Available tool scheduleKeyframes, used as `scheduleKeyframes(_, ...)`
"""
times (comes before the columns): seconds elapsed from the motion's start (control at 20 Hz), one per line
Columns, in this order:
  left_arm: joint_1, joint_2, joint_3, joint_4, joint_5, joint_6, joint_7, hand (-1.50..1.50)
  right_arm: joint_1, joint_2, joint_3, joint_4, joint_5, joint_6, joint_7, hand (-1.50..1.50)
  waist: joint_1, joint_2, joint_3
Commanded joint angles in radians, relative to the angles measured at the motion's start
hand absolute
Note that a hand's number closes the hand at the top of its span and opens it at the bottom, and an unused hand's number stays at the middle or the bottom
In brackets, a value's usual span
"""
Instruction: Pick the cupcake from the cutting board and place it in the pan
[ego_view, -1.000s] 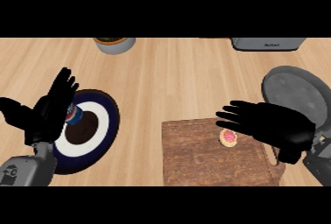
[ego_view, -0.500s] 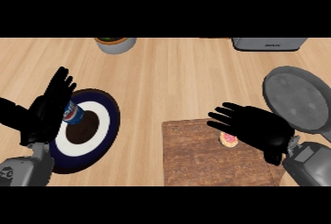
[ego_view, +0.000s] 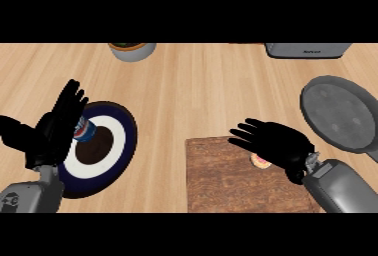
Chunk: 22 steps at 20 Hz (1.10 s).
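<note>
Over the last second the right hand (ego_view: 277, 145) had slid leftward across the cutting board (ego_view: 221, 180), its fingers spread and holding nothing, so it now covered most of the cupcake (ego_view: 259, 160), which lay at centre-right, not yet grasped. The pan (ego_view: 343, 117) waited at the right edge. The left hand (ego_view: 55, 127) rested open at the left, over a dark plate (ego_view: 122, 145) on the pale wooden counter (ego_view: 192, 85).
</note>
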Motion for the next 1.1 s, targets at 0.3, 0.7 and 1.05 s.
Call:
scheduleKeyframes(0.3, -0.001, -0.002, 0.049, -0.008, -0.002, -0.043, 0.014, 0.0, -0.066, 0.117, -0.044, 0.247, 0.106, -0.094, -0.099, -1.5, 0.002, 0.0, 0.0)
scheduleKeyframes(0.7, -0.012, -0.061, 0.026, 0.068, -0.066, -0.029, -0.048, 0.0, 0.015, 0.163, -0.042, 0.29, 0.175, -0.158, -0.123, -1.5, -0.003, 0.0, 0.0)
scheduleKeyframes(1.05, -0.017, -0.073, 0.025, -0.018, -0.077, -0.006, 0.04, 0.0, -0.031, 0.235, -0.049, 0.405, 0.214, -0.253, -0.204, 1.5, -0.001, 0.0, 0.0)
